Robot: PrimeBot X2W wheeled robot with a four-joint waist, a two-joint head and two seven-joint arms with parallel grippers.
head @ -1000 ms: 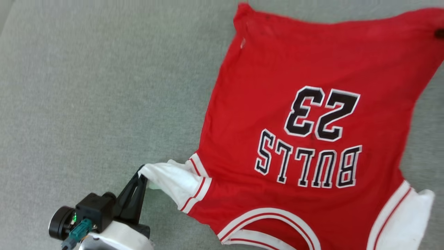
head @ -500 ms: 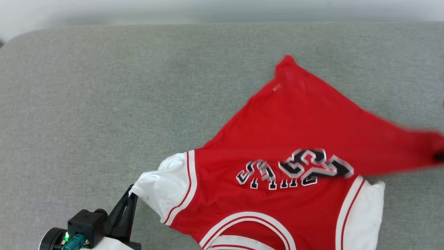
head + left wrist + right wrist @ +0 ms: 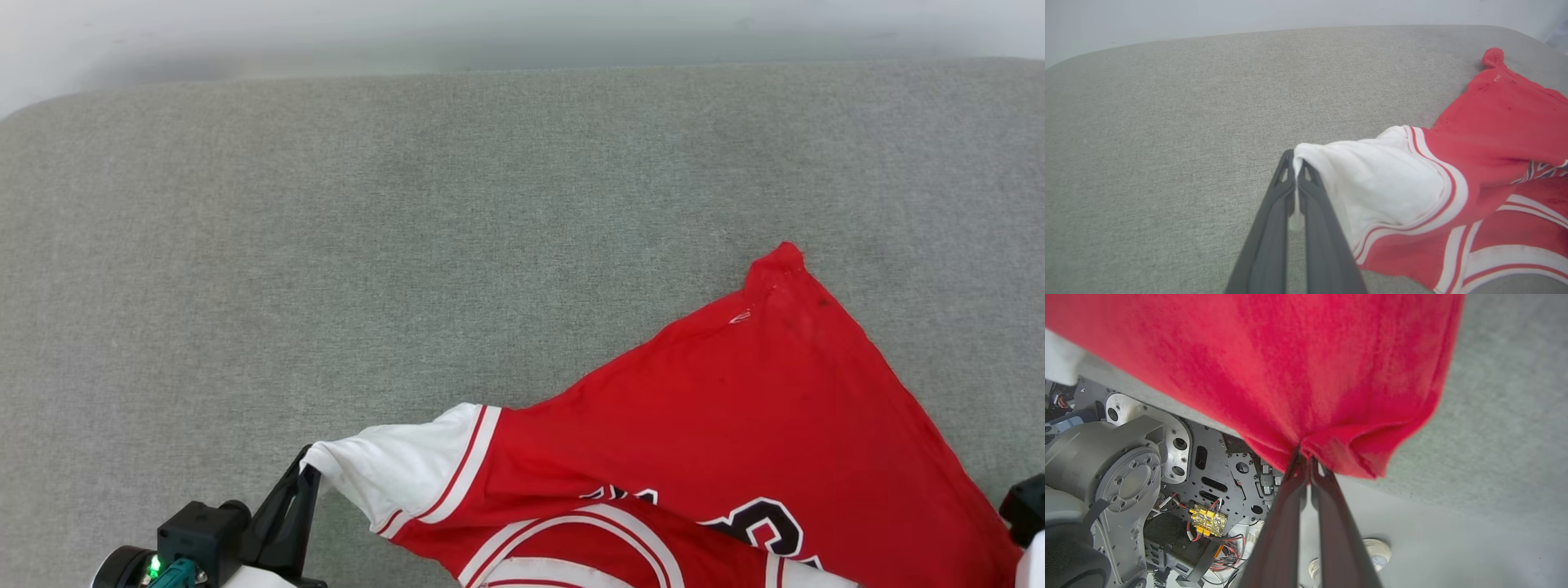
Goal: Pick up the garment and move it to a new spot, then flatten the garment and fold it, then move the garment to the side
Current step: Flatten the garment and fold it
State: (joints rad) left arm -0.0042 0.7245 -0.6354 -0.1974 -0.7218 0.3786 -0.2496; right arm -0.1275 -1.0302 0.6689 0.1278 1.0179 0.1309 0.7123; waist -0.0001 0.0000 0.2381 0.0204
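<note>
The red short-sleeved T-shirt of soft cloth (image 3: 735,425) lies at the near right of the grey cloth-covered table (image 3: 326,245), partly lifted and doubled over on itself. Both ends are pinched. The left gripper (image 3: 310,467) is closed on the very edge of the white sleeve (image 3: 392,474), and the right gripper (image 3: 1305,457) is closed on a bunched edge of the red body.

The biggest risk, as I judge it, is that thin bite on the sleeve. Only a sliver of cloth sits between the dark fingers (image 3: 1274,228), so a hard pull could slip it free and leave the shirt hanging from one side. In the right wrist view the held red cloth hangs close to the table's near edge. Drawing it further toward the robot could spill it off the table. The pointed hem corner (image 3: 784,257) rests on the table, apart from both grippers. It may drag and skew the fold.

The red body slopes across the chest, hiding most of the black-and-white lettering (image 3: 767,523). The striped collar (image 3: 571,531) shows below it. The sleeve is stretched taut and the body is creased.
</note>
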